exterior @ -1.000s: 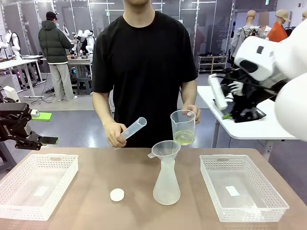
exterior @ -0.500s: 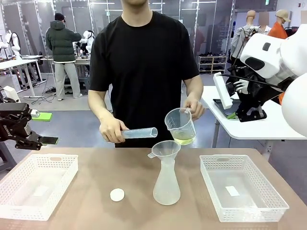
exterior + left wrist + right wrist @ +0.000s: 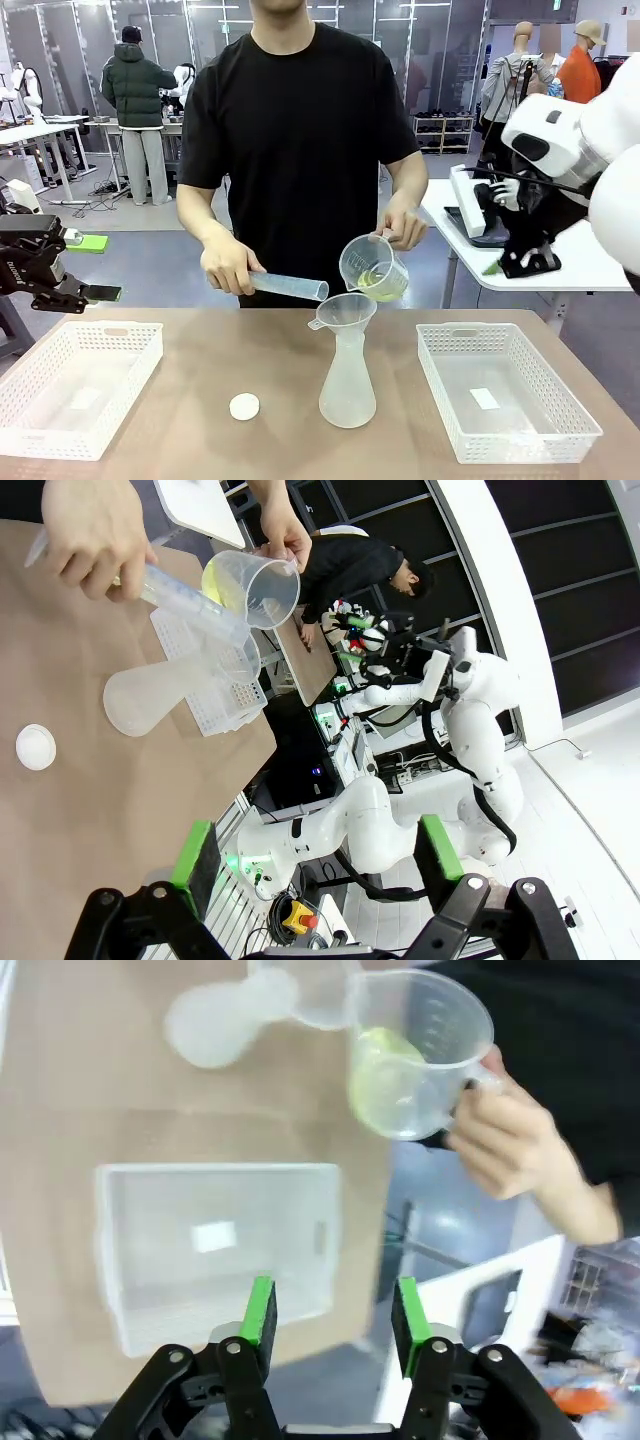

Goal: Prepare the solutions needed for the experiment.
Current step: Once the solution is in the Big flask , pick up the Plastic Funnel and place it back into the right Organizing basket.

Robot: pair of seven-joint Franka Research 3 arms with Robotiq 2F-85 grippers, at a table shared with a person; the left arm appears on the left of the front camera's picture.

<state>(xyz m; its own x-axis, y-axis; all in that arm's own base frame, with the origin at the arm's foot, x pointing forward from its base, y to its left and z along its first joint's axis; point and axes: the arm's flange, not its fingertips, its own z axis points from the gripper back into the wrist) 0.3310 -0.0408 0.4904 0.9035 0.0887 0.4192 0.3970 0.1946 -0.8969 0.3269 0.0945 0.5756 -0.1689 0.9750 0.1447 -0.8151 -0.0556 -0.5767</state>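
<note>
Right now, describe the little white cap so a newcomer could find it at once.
On the brown table, between the two white baskets, stands a frosted flask with a funnel in its neck. Left of its base, not touching, lies the cap: a small white disc, the only flat round thing there.
</note>
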